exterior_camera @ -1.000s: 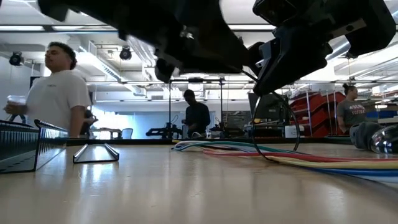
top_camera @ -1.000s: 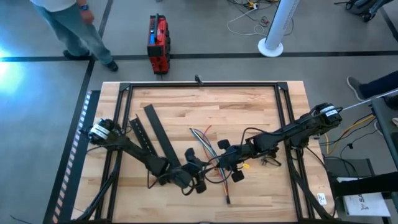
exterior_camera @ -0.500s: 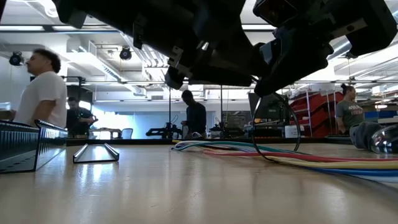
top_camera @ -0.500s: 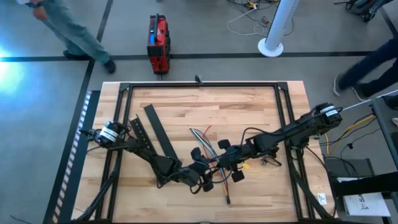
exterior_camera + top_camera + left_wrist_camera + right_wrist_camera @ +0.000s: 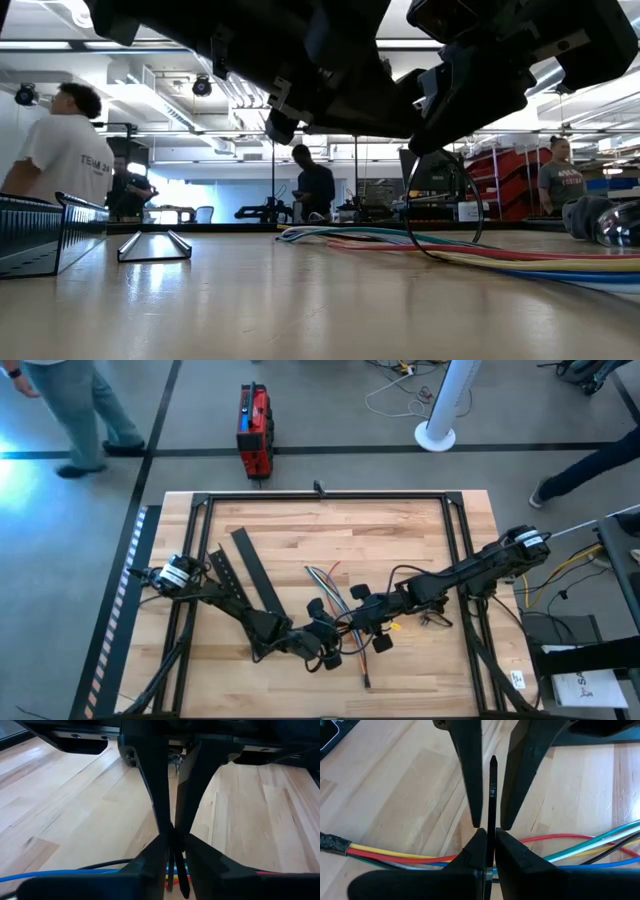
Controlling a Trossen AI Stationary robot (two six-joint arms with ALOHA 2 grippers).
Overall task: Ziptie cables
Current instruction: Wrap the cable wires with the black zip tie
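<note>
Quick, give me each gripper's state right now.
Left gripper: closing on a thin black strip, probably the zip tie.
Right gripper: shut on the zip tie.

Robotics lab: framed workbench (image 5: 300,530), red crates (image 5: 515,180).

Counts on the bench
Two black slotted bars (image 5: 245,575), one cable bundle (image 5: 328,582) and two arms are seen.
</note>
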